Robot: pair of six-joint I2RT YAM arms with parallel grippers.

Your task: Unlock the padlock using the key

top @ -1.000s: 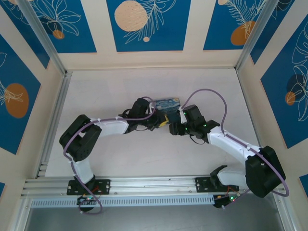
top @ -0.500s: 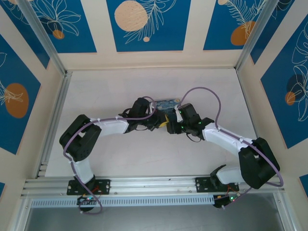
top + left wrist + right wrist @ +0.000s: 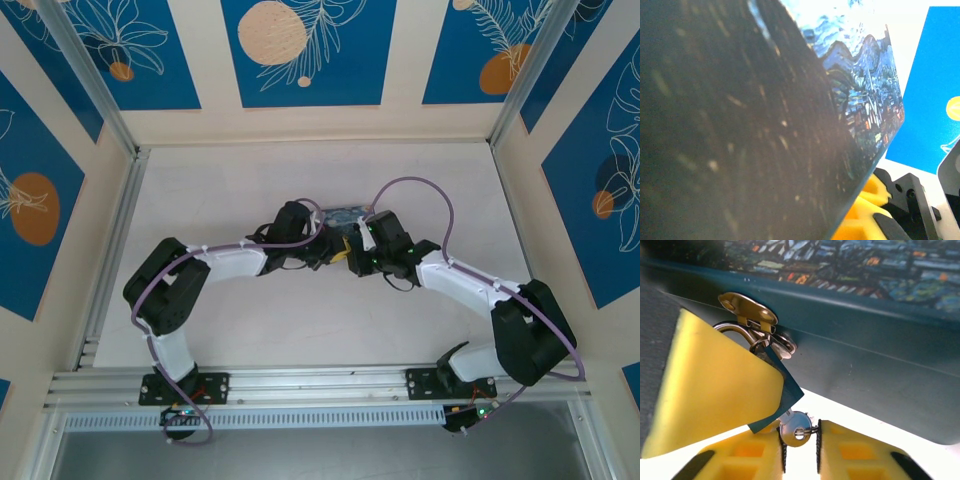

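The padlock [image 3: 788,390], a small teal body with a thin metal shackle, hangs from the brass hasp [image 3: 746,307] on the front wall of the starry-night box [image 3: 865,360]. A broad yellow finger [image 3: 715,390] of my left gripper [image 3: 326,252] covers most of the padlock, and that gripper is shut on it. The key [image 3: 796,429] sticks out of the padlock's lower end, its round silver head and ring showing. My right gripper [image 3: 800,447] has its ribbed pads against both sides of that head, closing on it. In the top view both grippers meet just in front of the box [image 3: 345,214].
The box's dark side [image 3: 740,125] looms close in the left wrist view, with a yellow finger [image 3: 867,207] under its edge. Purple cable [image 3: 420,185] loops above the right arm. Blue patterned walls enclose the white table [image 3: 220,190].
The right arm has swung left toward the left gripper and the box front. Its jaws have narrowed around the key's head. The left arm has stayed put.
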